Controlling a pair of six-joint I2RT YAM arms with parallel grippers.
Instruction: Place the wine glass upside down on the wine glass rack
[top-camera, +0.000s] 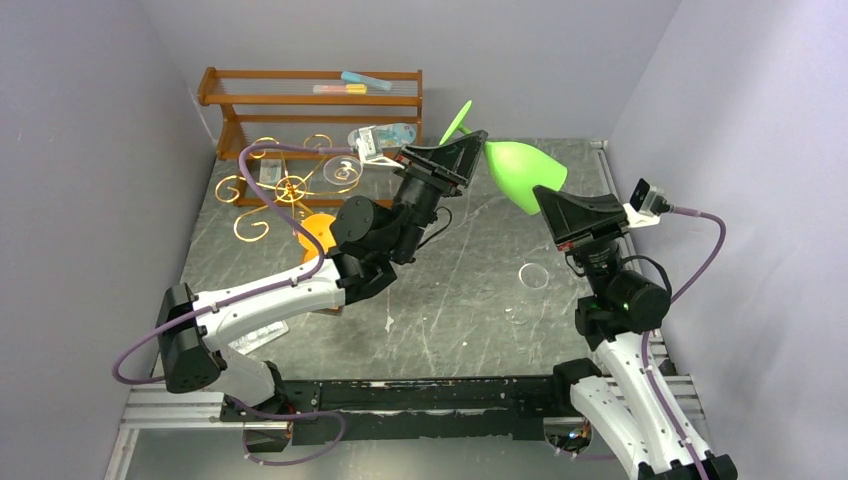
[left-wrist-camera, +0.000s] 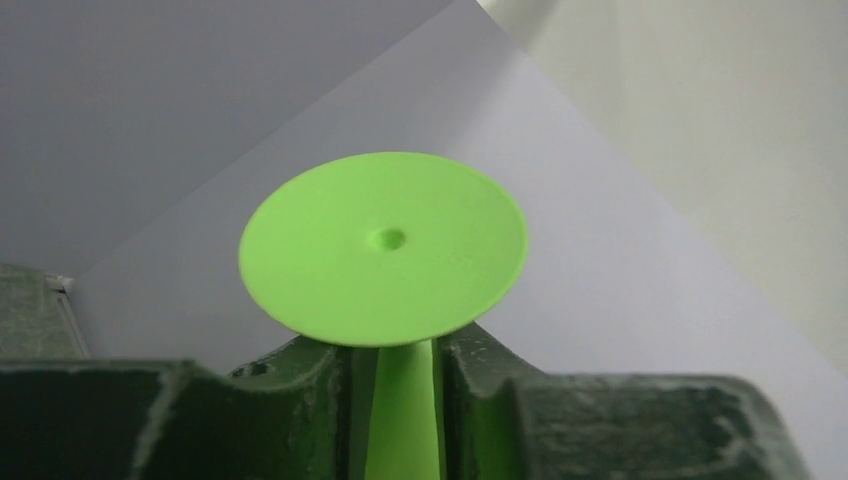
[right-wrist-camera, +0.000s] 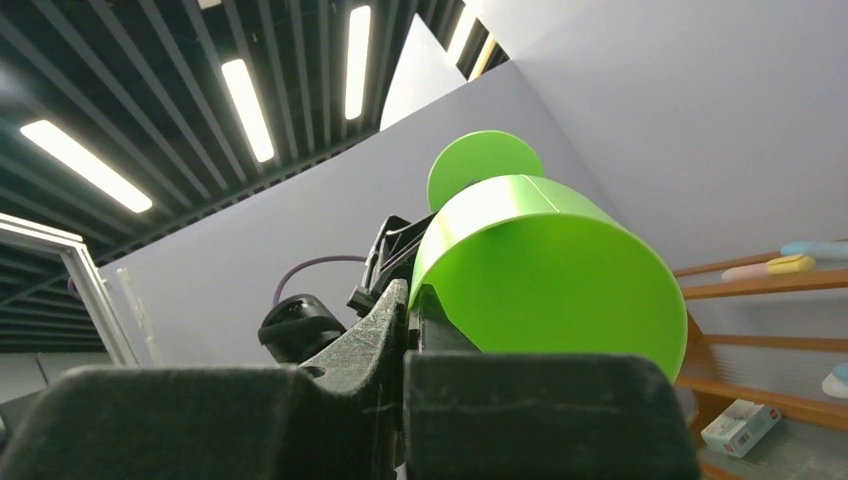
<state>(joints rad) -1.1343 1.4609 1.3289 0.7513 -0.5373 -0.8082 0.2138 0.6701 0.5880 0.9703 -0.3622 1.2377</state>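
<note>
A bright green wine glass (top-camera: 523, 172) hangs in the air over the back middle of the table, lying roughly sideways. My left gripper (top-camera: 478, 146) is closing on its stem just below the round foot (top-camera: 457, 122). In the left wrist view the foot (left-wrist-camera: 385, 245) faces the camera and the stem (left-wrist-camera: 403, 410) sits between my fingers. My right gripper (top-camera: 546, 196) is shut on the rim of the bowl, and the right wrist view shows the bowl (right-wrist-camera: 545, 275) pinched at its edge. The gold wire wine glass rack (top-camera: 285, 186) stands at the back left, apart from both grippers.
A brown wooden shelf unit (top-camera: 310, 100) with small items stands behind the rack; it also shows in the right wrist view (right-wrist-camera: 760, 290). A clear glass (top-camera: 341, 170) sits at the rack. An orange object (top-camera: 317, 232) lies beside the left arm. A clear round piece (top-camera: 533, 275) lies on the table at right.
</note>
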